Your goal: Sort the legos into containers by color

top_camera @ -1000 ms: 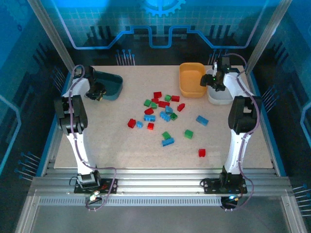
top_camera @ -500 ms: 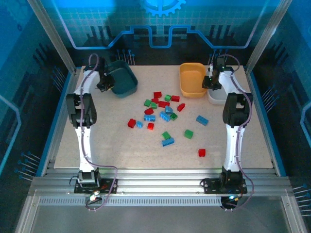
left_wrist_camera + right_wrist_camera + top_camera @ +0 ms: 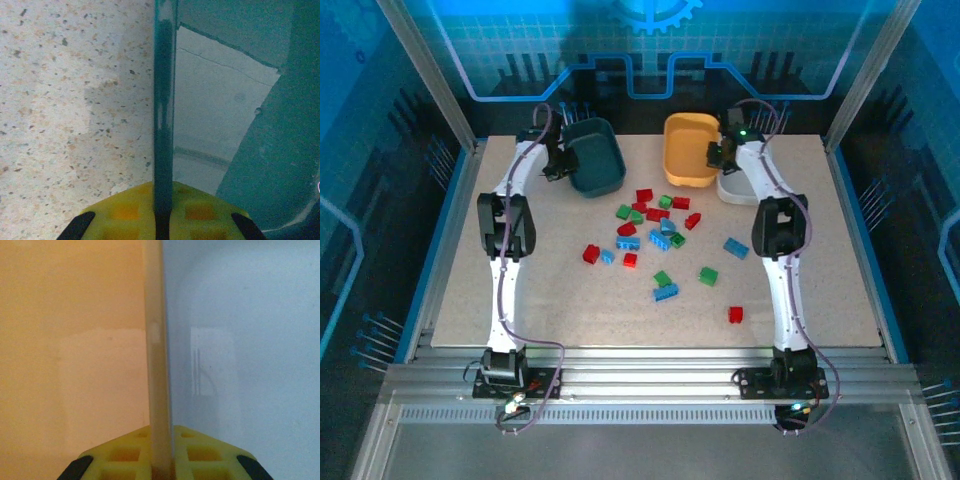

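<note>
My left gripper is shut on the rim of the dark teal tray at the back left. In the left wrist view that rim stands pinched between the yellow pads. My right gripper is shut where the orange tray and the white tray meet. Its wrist view has orange on the left, white on the right, and the pale wall clamped between. Red, green and blue legos lie scattered mid-table.
Stray legos lie nearer the front: a blue one, a green one and a red one. Metal posts and the blue enclosure wall stand close behind the trays. The speckled table has bare room at the front left.
Both grippers closed on the tray walls. The left arm carried the teal tray right toward the back centre. The right arm drew the orange and white trays left.
</note>
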